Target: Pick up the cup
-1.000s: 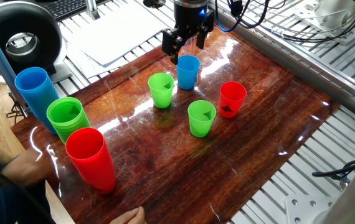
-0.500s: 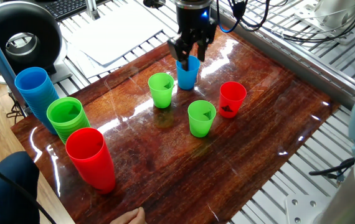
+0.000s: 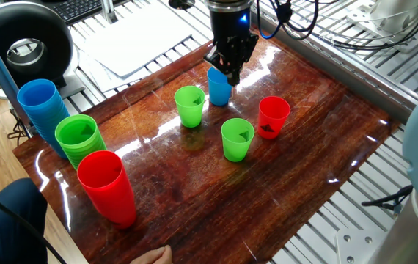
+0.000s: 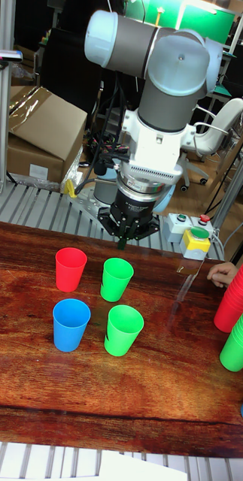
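The cup [image 3: 237, 139] is a small bright-green one with a dark fleck on its inner wall. It stands upright near the middle of the wooden board [image 3: 304, 172]. My gripper [image 3: 230, 72] hangs high above the board, in front of a small blue cup [image 3: 220, 86] and well apart from the cup. Its fingers taper to one point and appear shut on nothing. In the tall fixed view the gripper [image 4: 124, 240] hovers behind two small green cups [image 4: 116, 278], and I cannot tell which of them is the cup.
Another small green cup [image 3: 190, 105] and a small red cup [image 3: 273, 116] stand near the cup. Tall stacks of blue [image 3: 40, 106], green [image 3: 79, 139] and red [image 3: 108, 183] cups line the left edge. A person's hand [image 3: 150, 254] rests at the front edge.
The gripper moved a short way at about the same height, in front of the blue cup, and its fingers went from spread wide to close together. The cups have not moved.
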